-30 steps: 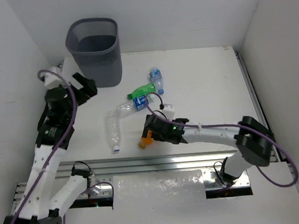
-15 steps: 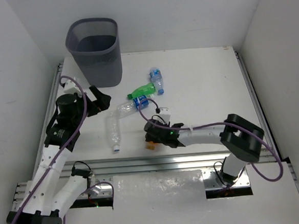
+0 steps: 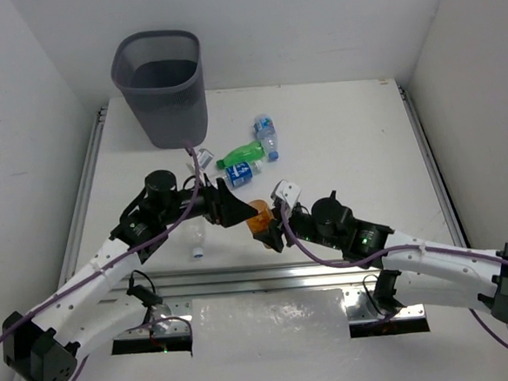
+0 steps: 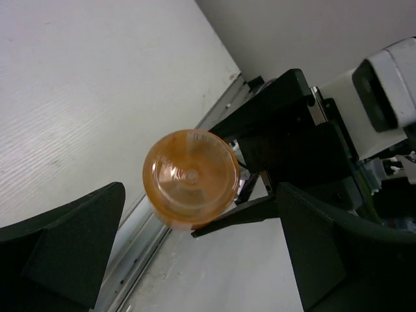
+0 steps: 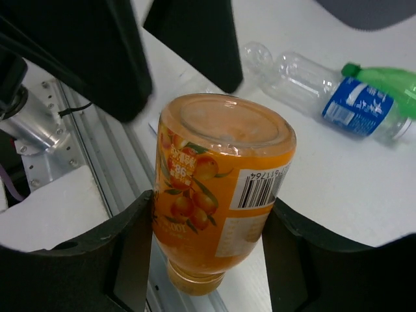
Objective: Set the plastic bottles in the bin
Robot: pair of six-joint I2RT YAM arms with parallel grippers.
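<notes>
My right gripper point(image 3: 268, 221) point(image 5: 211, 211) is shut on the orange bottle point(image 3: 258, 216) point(image 5: 218, 175), gripping its labelled body and holding it above the table near the front rail. My left gripper point(image 3: 227, 204) point(image 4: 198, 218) stands open just left of it, its jaws facing the bottle's base point(image 4: 190, 177) without touching. A green bottle point(image 3: 241, 153) point(image 5: 383, 78) and a clear blue-labelled bottle point(image 3: 240, 170) point(image 5: 338, 97) lie mid-table. Another blue-labelled bottle point(image 3: 267, 136) lies behind them. A clear bottle point(image 3: 195, 236) is partly hidden under the left arm. The dark mesh bin point(image 3: 161, 85) stands at the far left.
An aluminium rail point(image 3: 243, 277) runs along the table's near edge under both grippers. White walls close in the table on the left, back and right. Purple cables loop along both arms.
The right gripper shut on the orange bottle and lifted it off the table. The left arm swung from beside the bin to the middle, now facing the bottle.
</notes>
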